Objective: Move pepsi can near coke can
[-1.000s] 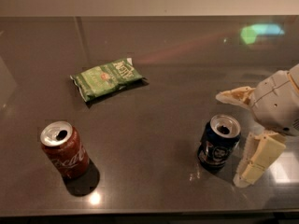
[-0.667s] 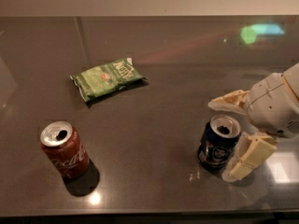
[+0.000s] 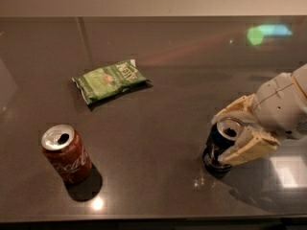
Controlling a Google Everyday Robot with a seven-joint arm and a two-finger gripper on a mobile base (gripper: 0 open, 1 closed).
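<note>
The pepsi can [image 3: 215,151] is dark navy with an open silver top and stands upright on the dark table at the right. My gripper [image 3: 221,137] reaches in from the right with one cream finger [image 3: 236,107] behind the can and the other in front, both still closing on it. The front finger hides part of the can's body. The coke can [image 3: 67,154] is red with white script and stands upright at the front left, far from the pepsi can.
A green chip bag [image 3: 110,79] lies flat at the left middle of the dark glossy table [image 3: 168,56]. The table's front edge runs along the bottom of the view. My arm's white housing [image 3: 283,107] fills the right side.
My gripper has moved left, so its fingers now straddle the pepsi can and are closing on it. The cans and the bag have not moved.
</note>
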